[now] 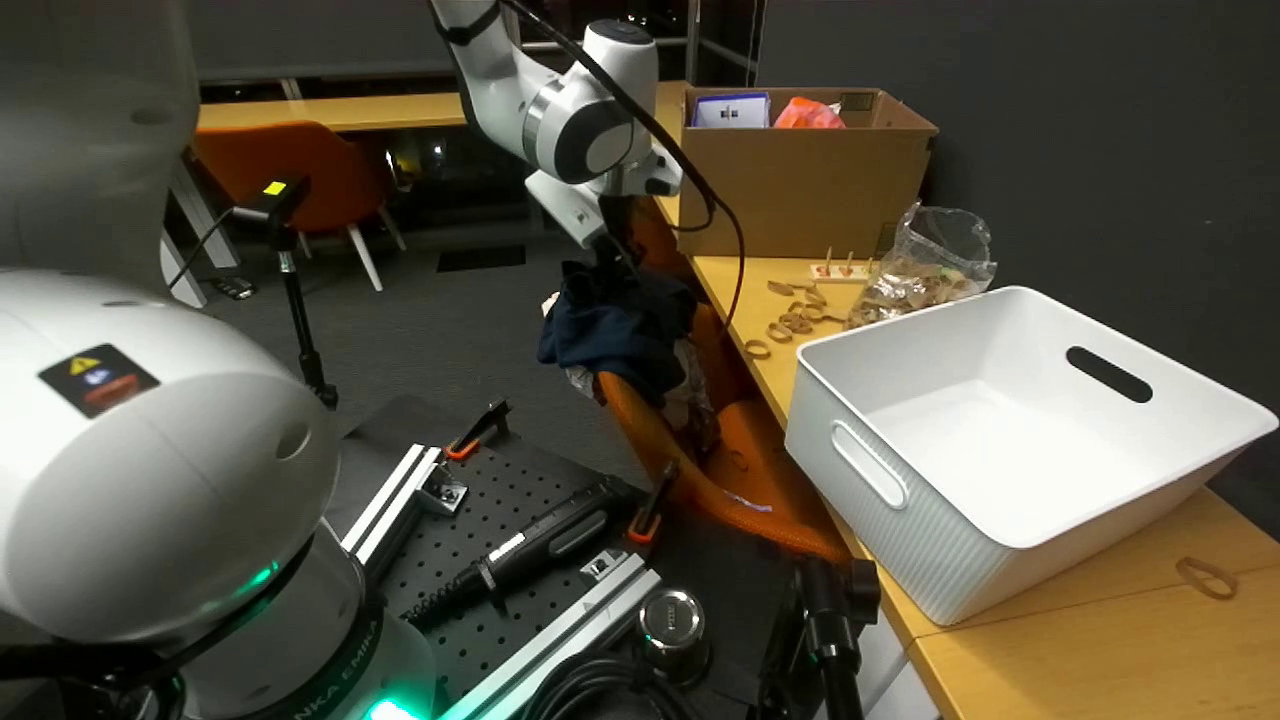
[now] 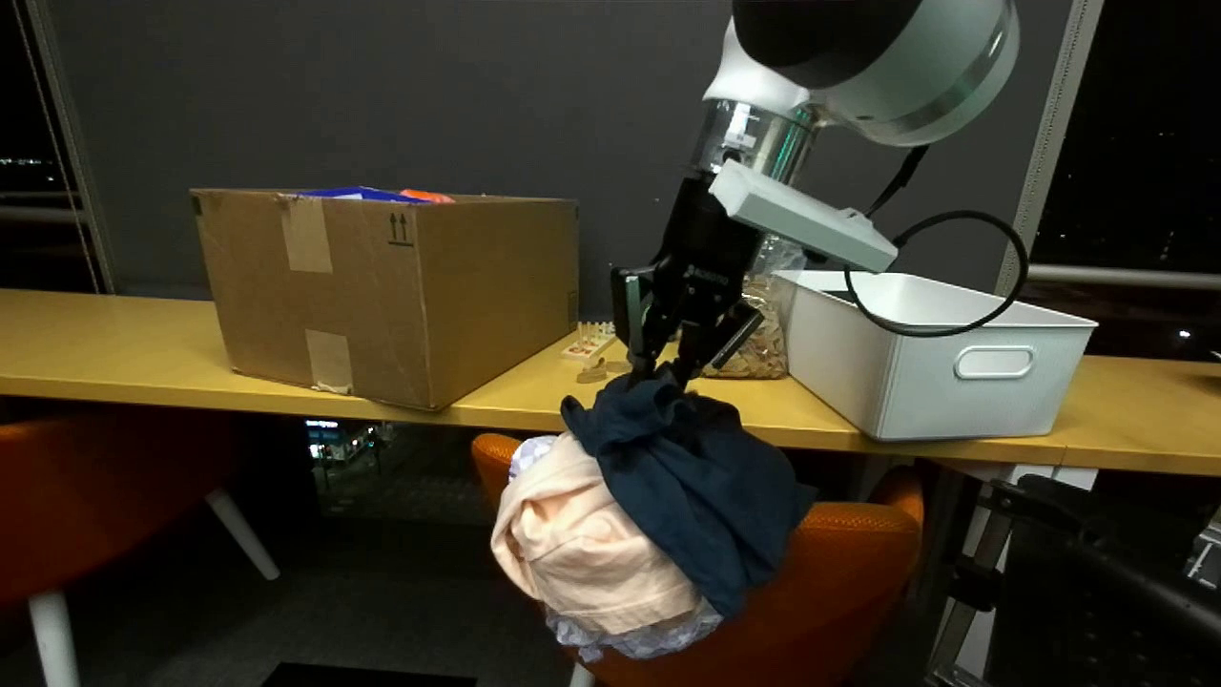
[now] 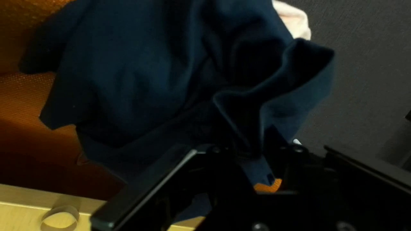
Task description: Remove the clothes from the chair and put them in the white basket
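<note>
Clothes (image 2: pixel 649 515) lie heaped over the back of an orange chair (image 2: pixel 849 572), which stands at the long front edge of a yellow bench (image 2: pixel 95 334). Uppermost is a navy garment (image 2: pixel 725 487); under it hang a peach garment (image 2: pixel 591 549) and a pale patterned cloth (image 2: pixel 649 639) showing at the bottom. The gripper (image 2: pixel 660 372) points down into the top of the heap, its fingers pinching a bunched fold of the navy garment, while most of that garment drapes over the chair. In the wrist view, dark blue folds rise between the fingers, and the fingertips are hard to make out. A white basket (image 2: pixel 973 410) stands upright on the bench, apart from the clothes, with one side close to the front edge. Farther along the same edge sits a cardboard box (image 2: pixel 506 286), a blue-and-white packet (image 1: pixel 732 111) and an orange item (image 1: pixel 808 114) showing at its top. Between box and basket, set back toward the rear edge and a dark grey wall (image 1: pixel 1080 190), is a clear plastic bag (image 1: pixel 920 275) of brown pieces. Near it are a small pegged board (image 1: pixel 840 273) and, closer to the front edge, loose brown rings (image 1: pixel 798 322).
</note>
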Available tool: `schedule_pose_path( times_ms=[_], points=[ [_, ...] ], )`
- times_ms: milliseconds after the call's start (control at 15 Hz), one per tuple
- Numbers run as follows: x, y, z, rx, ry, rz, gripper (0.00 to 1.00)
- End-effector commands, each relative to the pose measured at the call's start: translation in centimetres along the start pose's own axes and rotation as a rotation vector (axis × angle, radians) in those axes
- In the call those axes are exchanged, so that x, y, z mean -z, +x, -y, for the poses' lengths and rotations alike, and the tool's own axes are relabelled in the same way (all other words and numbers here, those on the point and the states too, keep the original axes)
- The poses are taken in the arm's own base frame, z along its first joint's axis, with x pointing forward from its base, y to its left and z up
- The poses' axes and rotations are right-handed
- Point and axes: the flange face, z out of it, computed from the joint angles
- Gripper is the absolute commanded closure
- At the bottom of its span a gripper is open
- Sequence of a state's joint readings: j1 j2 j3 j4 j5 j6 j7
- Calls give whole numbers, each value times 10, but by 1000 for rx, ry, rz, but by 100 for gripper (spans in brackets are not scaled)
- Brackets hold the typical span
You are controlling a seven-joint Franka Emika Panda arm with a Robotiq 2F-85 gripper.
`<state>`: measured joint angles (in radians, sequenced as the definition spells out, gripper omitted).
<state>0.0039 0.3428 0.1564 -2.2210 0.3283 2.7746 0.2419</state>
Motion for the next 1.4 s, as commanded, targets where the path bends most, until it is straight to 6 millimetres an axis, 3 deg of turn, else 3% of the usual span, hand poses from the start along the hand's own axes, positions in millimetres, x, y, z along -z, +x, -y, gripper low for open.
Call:
schedule_pose_path(
  times_ms=[0,67,200,467,667,800,1333],
  points=[
    [29,-6,6,-45,17,36,95],
    [36,-7,7,-54,16,42,100],
    [54,-7,10,-61,18,38,100],
    [115,10,7,-71,28,-48,99],
    [169,29,-11,-89,32,-132,99],
    [202,45,-37,-114,19,-190,99],
    [340,82,-181,-295,-56,-389,99]
  ],
)
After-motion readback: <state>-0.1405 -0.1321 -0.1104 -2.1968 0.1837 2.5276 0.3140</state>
